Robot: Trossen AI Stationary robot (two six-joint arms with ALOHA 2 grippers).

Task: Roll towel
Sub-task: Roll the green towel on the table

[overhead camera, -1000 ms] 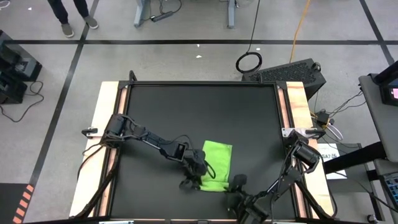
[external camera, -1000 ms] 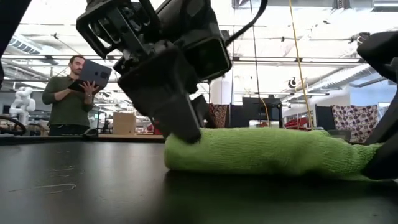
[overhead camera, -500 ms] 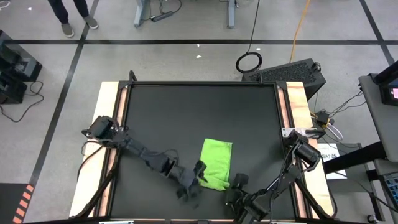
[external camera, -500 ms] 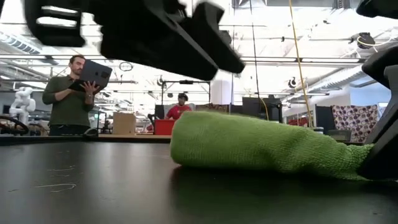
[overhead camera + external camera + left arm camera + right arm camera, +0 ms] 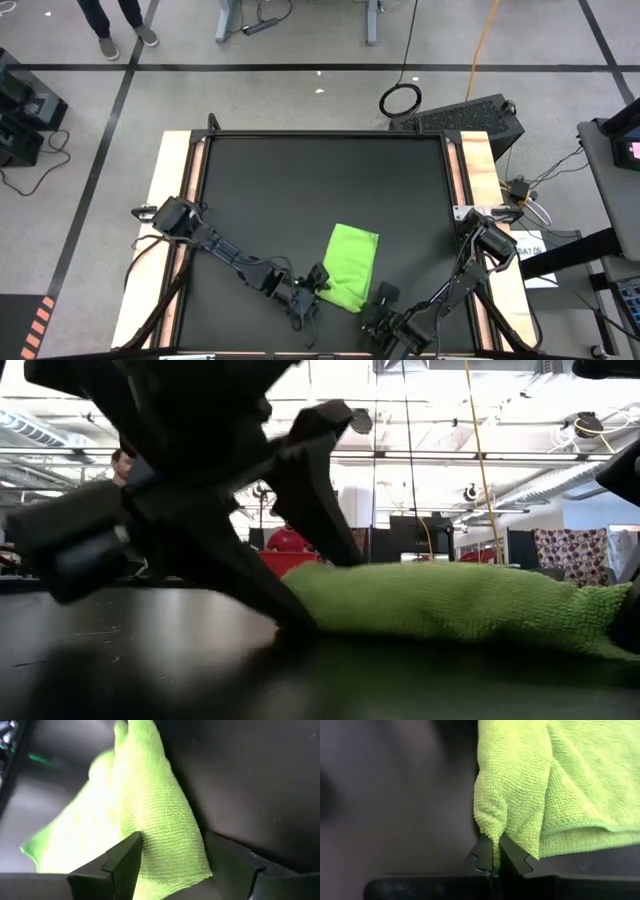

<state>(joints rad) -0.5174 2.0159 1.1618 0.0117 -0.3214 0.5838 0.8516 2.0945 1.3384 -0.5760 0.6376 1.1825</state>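
1. Since the earlier frame, your left tool [image 5: 312,285] has let go and slid nearer, now wide astride the towel [image 5: 351,265] at its left edge.
2. Your right tool [image 5: 495,862] pinches the towel's near right corner; its long axis runs near-to-far.

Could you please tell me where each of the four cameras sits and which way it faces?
High view: above, looking straight down on the black table; both dark arms show.
Low view: at tabletop height, looking level into the room; the left gripper looms large.
Left wrist view: on the left arm, looking past its open fingers.
Right wrist view: on the right arm; its right gripper pinches a cloth edge.
Shared: all four show the small lime-green fabric towel, partly rolled.
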